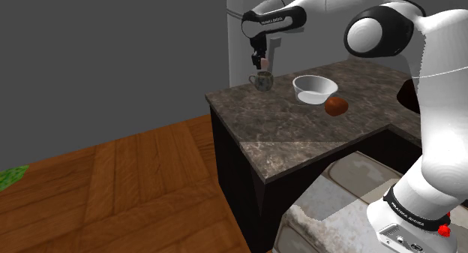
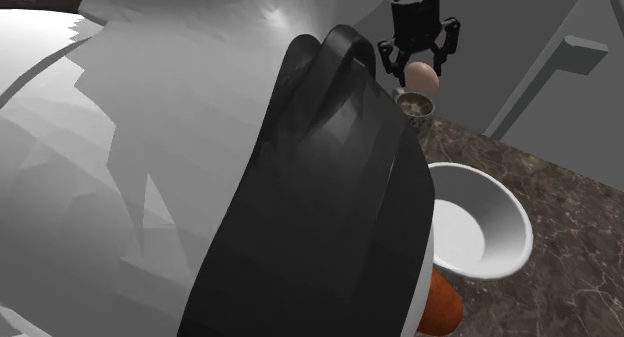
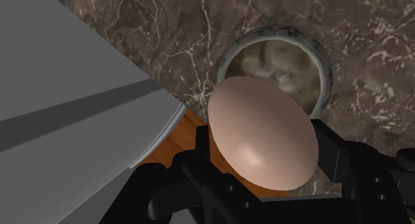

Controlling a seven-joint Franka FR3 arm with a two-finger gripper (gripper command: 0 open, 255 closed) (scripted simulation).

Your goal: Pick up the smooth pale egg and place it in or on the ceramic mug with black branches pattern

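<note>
A smooth pale egg [image 3: 263, 133] sits clasped between my black fingers, and my gripper [image 3: 266, 156] is shut on it. Directly beneath it stands the mug [image 3: 312, 53], its open mouth showing past the egg's far side. In the shoulder view the gripper [image 1: 264, 62] hangs just above the mug [image 1: 262, 81] at the far corner of the dark marble counter [image 1: 285, 131]. From the second exterior view the egg [image 2: 422, 76] hovers a little above the mug [image 2: 416, 107], apart from its rim.
A white bowl [image 1: 313, 88] stands on the counter to the shoulder view's right of the mug, with a brown-orange round object [image 1: 337, 106] beside it. A grey wall [image 1: 240, 41] rises close behind the mug. Wooden floor [image 1: 112, 191] lies below the counter's edge.
</note>
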